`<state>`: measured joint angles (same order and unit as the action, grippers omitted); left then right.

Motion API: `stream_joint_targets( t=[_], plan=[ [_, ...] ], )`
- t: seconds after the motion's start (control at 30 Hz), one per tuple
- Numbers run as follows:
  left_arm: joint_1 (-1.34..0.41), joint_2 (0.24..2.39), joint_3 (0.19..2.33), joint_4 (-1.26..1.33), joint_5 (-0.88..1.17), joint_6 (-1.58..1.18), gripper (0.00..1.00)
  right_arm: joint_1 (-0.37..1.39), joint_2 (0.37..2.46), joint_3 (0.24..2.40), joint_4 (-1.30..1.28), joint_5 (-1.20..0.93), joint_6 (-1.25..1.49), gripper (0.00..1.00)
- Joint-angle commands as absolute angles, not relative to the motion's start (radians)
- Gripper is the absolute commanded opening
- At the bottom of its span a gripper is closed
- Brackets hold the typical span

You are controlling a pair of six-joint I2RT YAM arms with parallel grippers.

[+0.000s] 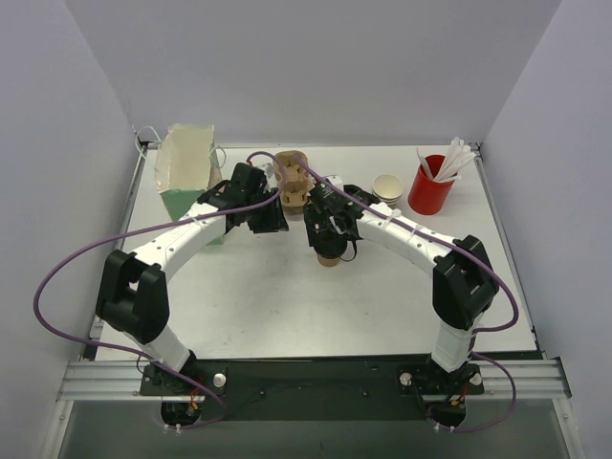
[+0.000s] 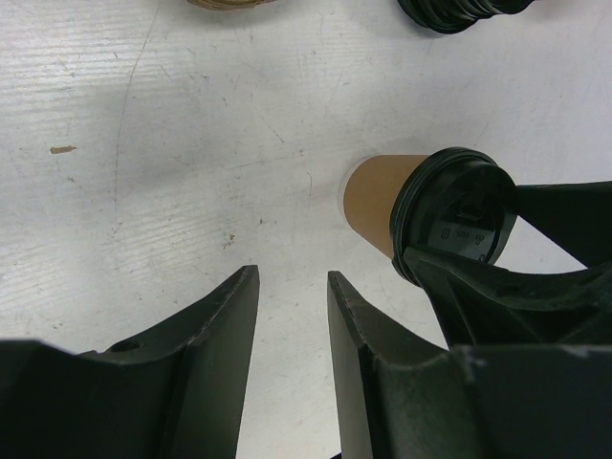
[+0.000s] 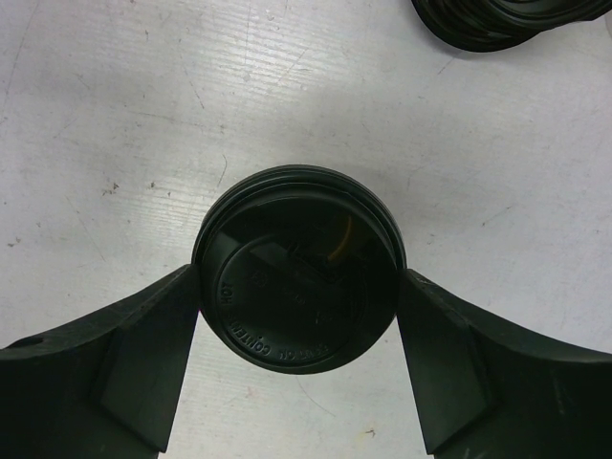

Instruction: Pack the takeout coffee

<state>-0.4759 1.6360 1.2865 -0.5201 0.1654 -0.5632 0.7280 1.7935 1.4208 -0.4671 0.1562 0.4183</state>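
Observation:
The takeout coffee (image 1: 330,256) is a small brown paper cup with a black lid (image 3: 301,277), standing upright on the white table near the middle. My right gripper (image 3: 298,287) comes down over it, one finger pressed against each side of the lid. From the left wrist view the cup's brown wall (image 2: 378,196) shows, with a right fingertip (image 2: 497,287) against the lid. My left gripper (image 2: 292,277) hovers just left of the cup, open with a narrow gap and only bare table between its fingers. In the top view it (image 1: 273,218) sits beside the right gripper (image 1: 330,244).
A green and white paper bag (image 1: 186,172) stands open at the back left. A brown cardboard carrier (image 1: 292,180) sits behind the grippers. Lidless tan cups (image 1: 387,186) and a red cup with white sticks (image 1: 430,186) stand at the back right. Black lids (image 3: 497,24) lie nearby.

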Motion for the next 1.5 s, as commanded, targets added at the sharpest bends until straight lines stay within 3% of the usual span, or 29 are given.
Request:
stream_joint_targets(
  t=[0.0,0.37,0.83,1.47],
  plan=[
    [-0.471,1.62,1.292,-0.488,0.181,-0.552,0.45,0.733,1.812,1.408,-0.489,0.163,0.425,0.72],
    [-0.471,1.612,1.298,-0.495,0.178,-0.545,0.45,0.719,1.76,1.407,-0.503,0.187,0.431,0.65],
    [-0.471,1.612,1.298,-0.488,0.198,-0.538,0.45,0.629,1.634,1.33,-0.54,0.202,0.448,0.64],
    [-0.472,1.626,1.321,-0.503,0.241,-0.506,0.45,0.171,1.376,1.068,-0.535,0.218,0.448,0.64]
  ],
)
